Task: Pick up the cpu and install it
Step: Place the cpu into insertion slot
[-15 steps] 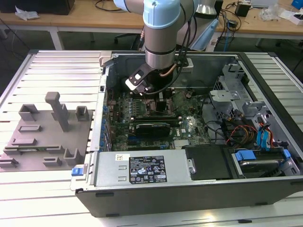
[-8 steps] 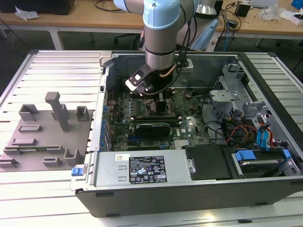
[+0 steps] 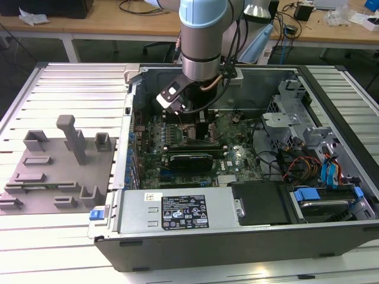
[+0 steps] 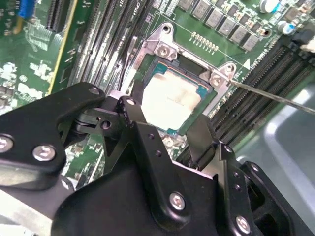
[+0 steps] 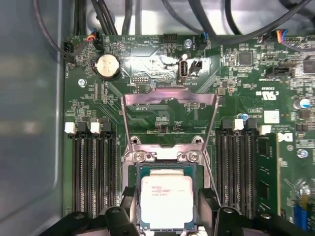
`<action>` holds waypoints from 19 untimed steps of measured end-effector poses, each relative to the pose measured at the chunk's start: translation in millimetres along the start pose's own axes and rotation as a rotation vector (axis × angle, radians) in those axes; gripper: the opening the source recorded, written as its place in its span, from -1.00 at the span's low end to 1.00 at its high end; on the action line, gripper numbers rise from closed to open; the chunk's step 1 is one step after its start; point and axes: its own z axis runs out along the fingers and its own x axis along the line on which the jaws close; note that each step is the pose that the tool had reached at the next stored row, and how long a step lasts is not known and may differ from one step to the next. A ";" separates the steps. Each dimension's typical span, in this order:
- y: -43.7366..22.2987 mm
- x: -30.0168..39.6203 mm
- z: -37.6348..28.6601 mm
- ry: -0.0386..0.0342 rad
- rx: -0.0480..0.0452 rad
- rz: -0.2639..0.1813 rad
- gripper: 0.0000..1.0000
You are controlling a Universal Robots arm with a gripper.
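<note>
cpu (image 5: 166, 201) lies flat in the motherboard socket (image 5: 147, 156), fingers (image 4: 140, 129) released and spread apart, one on either side of it

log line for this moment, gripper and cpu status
gripper: close above cpu | cpu: lying in socket on motherboard | load plate: flipped open

Cpu (image 5: 167, 201) in socket (image 5: 167, 156) on motherboard (image 5: 246, 78) inside case (image 3: 177, 239), slots (image 5: 91, 172) flanking both sides, gripper (image 5: 167, 216) astride it, fixture (image 3: 53, 171) on table (image 3: 65, 89) at the exterior view's left.
</note>
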 end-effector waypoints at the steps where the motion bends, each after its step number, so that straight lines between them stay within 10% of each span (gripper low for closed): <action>1: 0.0 0.0 -0.2 0.0001 -0.0001 0.000 0.24; 8: 0.0 0.0 -0.4 0.0000 -0.0001 0.000 0.21; 16: 0.0 0.0 -0.6 0.0000 0.0000 0.000 -0.78; 19: 0.0 0.0 -0.6 0.0001 0.0000 0.000 -0.79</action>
